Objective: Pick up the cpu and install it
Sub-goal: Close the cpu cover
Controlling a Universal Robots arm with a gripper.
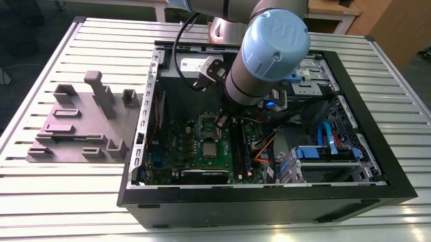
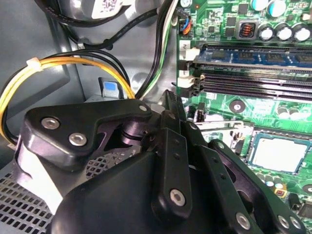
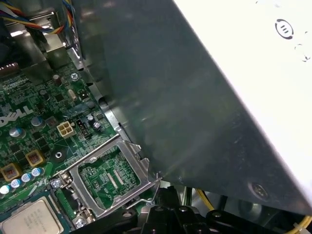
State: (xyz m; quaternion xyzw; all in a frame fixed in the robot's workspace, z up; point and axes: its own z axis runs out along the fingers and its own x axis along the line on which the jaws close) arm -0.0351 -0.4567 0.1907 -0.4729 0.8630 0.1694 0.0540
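Note:
The cpu point(image 1: 211, 149), a flat silver square, lies in its socket on the green motherboard; it also appears in both wrist views point(image 2: 278, 153) point(image 3: 29, 220). Just beyond it the hinged metal socket frame point(image 1: 210, 126) point(image 3: 108, 176) is swung open, with bare green board inside it. My gripper point(image 1: 221, 121) point(image 2: 170, 100) hangs inside the computer case at the far end of that frame, close to its thin wire lever point(image 3: 156, 184). Its black fingers are pressed together, shut, with nothing visible between them.
The open black case point(image 1: 269, 199) lies on a slatted metal table point(image 1: 60, 201). A grey-mauve plastic tray point(image 1: 74, 131) with upright blocks sits at the exterior view's left. Memory slots point(image 2: 253, 78), yellow and black cables point(image 2: 73, 61) and a grey metal box point(image 3: 219, 97) crowd the gripper.

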